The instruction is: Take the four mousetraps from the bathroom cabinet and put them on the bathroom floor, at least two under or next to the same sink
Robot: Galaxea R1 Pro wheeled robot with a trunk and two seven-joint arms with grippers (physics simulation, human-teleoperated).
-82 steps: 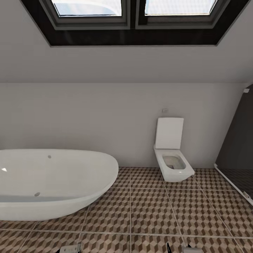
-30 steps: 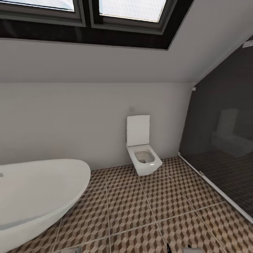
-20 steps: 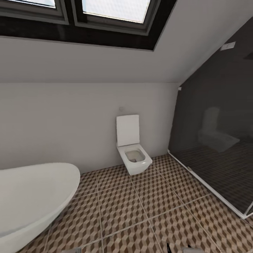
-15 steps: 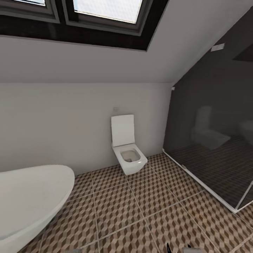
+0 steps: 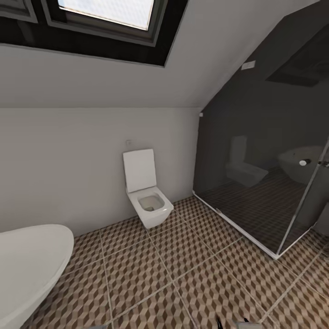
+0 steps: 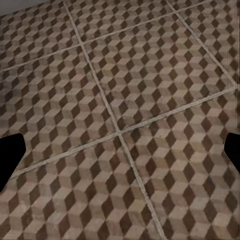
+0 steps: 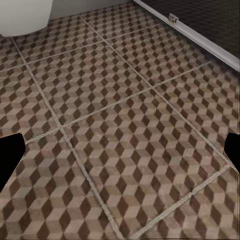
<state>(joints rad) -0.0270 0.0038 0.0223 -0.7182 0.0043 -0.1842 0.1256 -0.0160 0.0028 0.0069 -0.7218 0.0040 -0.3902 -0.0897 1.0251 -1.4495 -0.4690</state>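
The bathroom floor (image 5: 183, 274) of brown-and-beige cube-pattern tiles spreads across the lower head view. It also lies under both wrist cameras, as floor (image 6: 125, 100) and floor (image 7: 125, 125). My left gripper (image 6: 120, 160) hangs above bare tiles, its dark fingertips (image 6: 10, 155) far apart at the picture's edges, open and empty. My right gripper (image 7: 120, 155) is likewise open over bare tiles. A sliver of the right gripper (image 5: 233, 324) pokes in at the head view's lower edge. The mousetraps and the cabinet are out of view.
A white wall-hung toilet (image 5: 148, 201) stands against the far wall. The end of a white bathtub (image 5: 27, 265) sits at lower left. A dark glass shower enclosure (image 5: 269, 183) takes up the right side, and its floor rail (image 7: 200, 40) passes through the right wrist view. A skylight (image 5: 105, 13) is overhead.
The head camera has swung to the right: the bathtub and toilet slid left in the picture and the glass shower enclosure came into view. The things themselves have not moved.
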